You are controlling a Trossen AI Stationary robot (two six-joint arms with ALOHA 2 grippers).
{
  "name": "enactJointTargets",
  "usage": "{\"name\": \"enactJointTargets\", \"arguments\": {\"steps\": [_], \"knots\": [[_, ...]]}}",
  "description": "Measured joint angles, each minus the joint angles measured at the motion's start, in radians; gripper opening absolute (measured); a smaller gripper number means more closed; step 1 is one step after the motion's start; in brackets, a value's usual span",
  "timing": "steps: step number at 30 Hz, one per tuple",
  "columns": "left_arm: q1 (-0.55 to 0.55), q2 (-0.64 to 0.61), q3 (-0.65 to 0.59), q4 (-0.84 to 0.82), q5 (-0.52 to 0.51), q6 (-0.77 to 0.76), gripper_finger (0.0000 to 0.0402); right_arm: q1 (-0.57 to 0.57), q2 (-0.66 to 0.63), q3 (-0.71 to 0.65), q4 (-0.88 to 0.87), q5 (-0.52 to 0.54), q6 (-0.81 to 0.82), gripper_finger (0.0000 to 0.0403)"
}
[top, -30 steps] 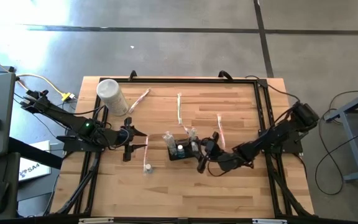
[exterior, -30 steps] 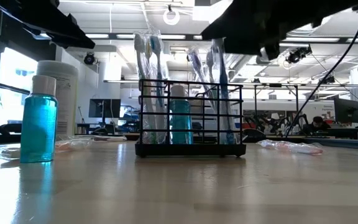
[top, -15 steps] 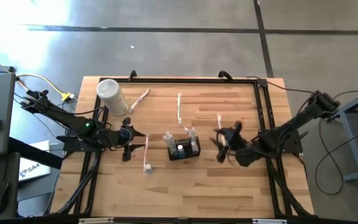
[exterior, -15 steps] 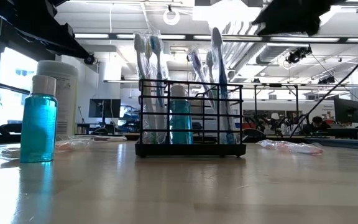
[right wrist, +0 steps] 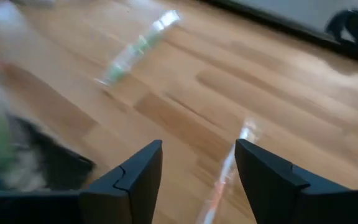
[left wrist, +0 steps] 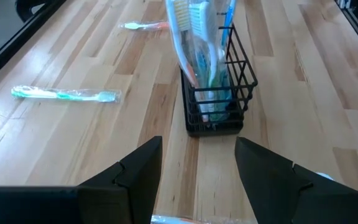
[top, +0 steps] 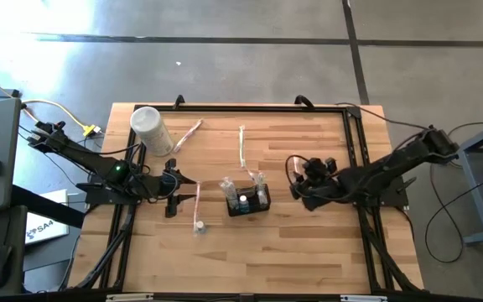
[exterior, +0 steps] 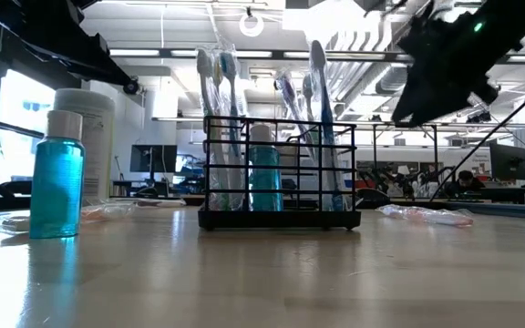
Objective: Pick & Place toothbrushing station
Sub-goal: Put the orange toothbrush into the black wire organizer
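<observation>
Hovering at three o'clock of the holder (top: 248, 201), right gripper (top: 302, 186) spread, empty.
Holder mid-table, already stocked with brushes (one wrapped toothbrush (right wrist: 222, 186) lies at twelve o'clock of it); left gripper (top: 172, 186) waits open at nine o'clock.

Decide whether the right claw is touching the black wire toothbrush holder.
Apart. In the high view, bare tabletop separates the right claw from the black wire toothbrush holder; the low view also shows it raised well above the table.
</observation>
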State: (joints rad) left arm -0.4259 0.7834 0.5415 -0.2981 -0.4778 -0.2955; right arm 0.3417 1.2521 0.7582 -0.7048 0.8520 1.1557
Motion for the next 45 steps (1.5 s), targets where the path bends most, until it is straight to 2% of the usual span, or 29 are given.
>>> {"name": "enactJointTargets", "arguments": {"steps": [6,14,19,23,37,41,45], "knots": [[0.000,0.000,0.000,0.000,0.000,-0.001,0.0200,-0.121,0.113,0.000,0.004,-0.155,0.003,0.0196],[0.000,0.000,0.000,-0.001,0.000,-0.001,0.0200,-0.270,0.230,0.000,0.039,-0.275,-0.003,0.0181],[0.000,0.000,0.000,-0.004,0.000,0.000,0.0200,-0.332,0.269,0.000,0.092,-0.331,-0.091,0.0175],[0.000,0.000,0.000,-0.004,0.000,0.000,0.0200,-0.364,0.297,0.000,0.138,-0.362,-0.135,0.0174],[0.000,0.000,0.000,-0.007,0.000,-0.001,0.0200,-0.426,0.406,0.003,0.151,-0.360,-0.204,0.0170],[0.000,0.000,0.000,-0.010,0.000,-0.001,0.0200,-0.432,0.418,0.004,0.155,-0.367,-0.215,0.0135],[0.000,0.000,0.000,-0.011,0.000,-0.002,0.0200,-0.432,0.418,0.003,0.163,-0.374,-0.253,0.0061]]}}
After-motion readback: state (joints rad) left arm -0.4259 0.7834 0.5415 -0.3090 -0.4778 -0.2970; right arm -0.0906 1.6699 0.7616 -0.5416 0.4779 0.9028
